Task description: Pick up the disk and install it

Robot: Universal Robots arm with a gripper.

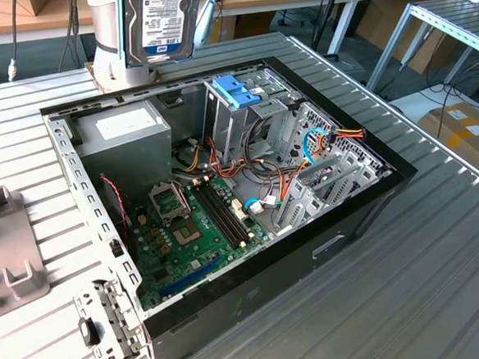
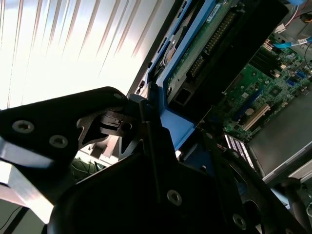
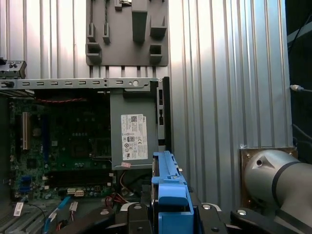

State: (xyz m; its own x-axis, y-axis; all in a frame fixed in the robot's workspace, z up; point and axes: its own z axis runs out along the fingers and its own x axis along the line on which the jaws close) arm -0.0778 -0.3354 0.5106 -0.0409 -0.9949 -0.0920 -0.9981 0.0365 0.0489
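- The disk (image 1: pixel 163 20) hangs in the air at the top of the exterior view, label side facing us, clear of everything below it
- In the first wrist view its blue carrier frame (image 3: pixel 169 190) stands on edge, about over the case wall beside the power supply (image 3: pixel 134 131)
- The gripper (image 3: pixel 170 217) is closed on the disk; in the second wrist view its black fingers (image 2: pixel 146 122) press against the blue frame from both sides
- The arm (image 1: pixel 107 32) rises just to the exterior view's left of the disk, over the ribbed table (image 1: pixel 412 299)
- Below lies the open computer case (image 1: pixel 349 221), on its side with its black rim running round most of the opening
- The power supply fills the corner of the case nearest the disk, and the motherboard (image 1: pixel 198 232) lies flat and low beside it, leaving open room above
- The drive cage (image 1: pixel 236 126) stands tall in the far part of the case, topped by a blue bracket (image 1: pixel 235 89)
- To the exterior view's right of the cage, red, yellow and blue cables (image 1: pixel 335 136) loop across a crowded stretch of metal brackets
- A grey fixture plate (image 1: pixel 6 245) sits on the table, apart from the case wall at the exterior view's left
- The table to the exterior view's right of the case is bare ribbed metal out to its edge
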